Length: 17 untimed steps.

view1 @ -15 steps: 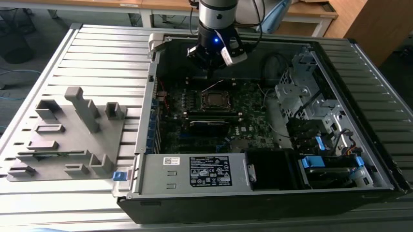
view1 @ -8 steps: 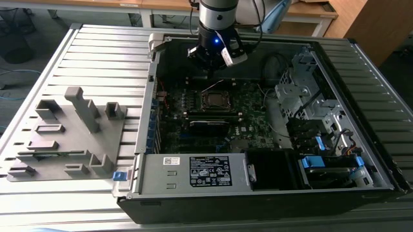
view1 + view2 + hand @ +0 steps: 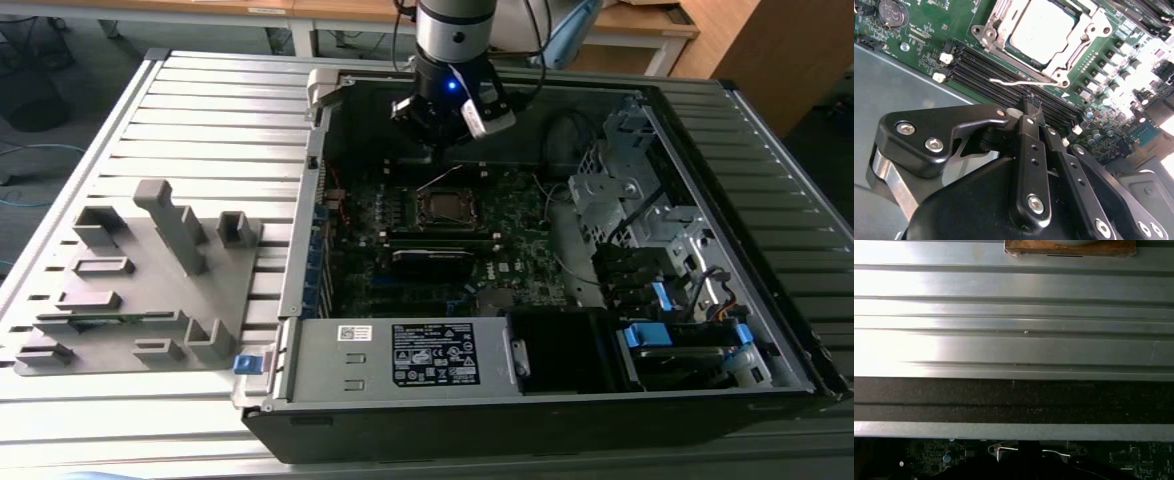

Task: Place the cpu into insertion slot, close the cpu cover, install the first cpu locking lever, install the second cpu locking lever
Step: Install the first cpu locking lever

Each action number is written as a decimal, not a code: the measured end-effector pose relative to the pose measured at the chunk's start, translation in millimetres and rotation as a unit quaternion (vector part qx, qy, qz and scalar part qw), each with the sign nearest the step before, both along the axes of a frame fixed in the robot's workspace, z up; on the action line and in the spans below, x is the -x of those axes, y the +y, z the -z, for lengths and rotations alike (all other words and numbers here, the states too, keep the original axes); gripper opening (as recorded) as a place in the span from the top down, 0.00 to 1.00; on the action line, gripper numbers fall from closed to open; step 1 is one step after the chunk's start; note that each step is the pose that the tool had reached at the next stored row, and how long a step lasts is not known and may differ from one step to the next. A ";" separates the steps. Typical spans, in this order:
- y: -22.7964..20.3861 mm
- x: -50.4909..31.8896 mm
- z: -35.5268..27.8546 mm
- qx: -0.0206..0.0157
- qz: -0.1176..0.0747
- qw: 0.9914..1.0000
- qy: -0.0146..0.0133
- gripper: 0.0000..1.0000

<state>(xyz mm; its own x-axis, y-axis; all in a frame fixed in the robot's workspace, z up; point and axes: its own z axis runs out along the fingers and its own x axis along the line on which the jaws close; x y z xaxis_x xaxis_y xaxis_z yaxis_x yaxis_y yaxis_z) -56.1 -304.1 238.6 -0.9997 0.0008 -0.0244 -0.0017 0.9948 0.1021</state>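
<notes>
Cpu (image 3: 1041,30) seated in insertion slot (image 3: 985,36); cpu cover (image 3: 1076,52) down over it. Gripper (image 3: 1033,112) closed, empty, near slot. Locking lever (image 3: 1014,81) beside slot: thin springy wire, probably slippery; engage free end.

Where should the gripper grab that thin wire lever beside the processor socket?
Probably the hooked free end of the lever, toward the white memory-slot clips. It juts past the socket frame there, with room around the wire. Come from above, one finger each side, since the rest slants in toward the frame.
</notes>
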 end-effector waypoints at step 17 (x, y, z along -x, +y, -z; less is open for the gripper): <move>-3.7 -0.3 0.9 -0.015 0.000 1.000 0.000 0.89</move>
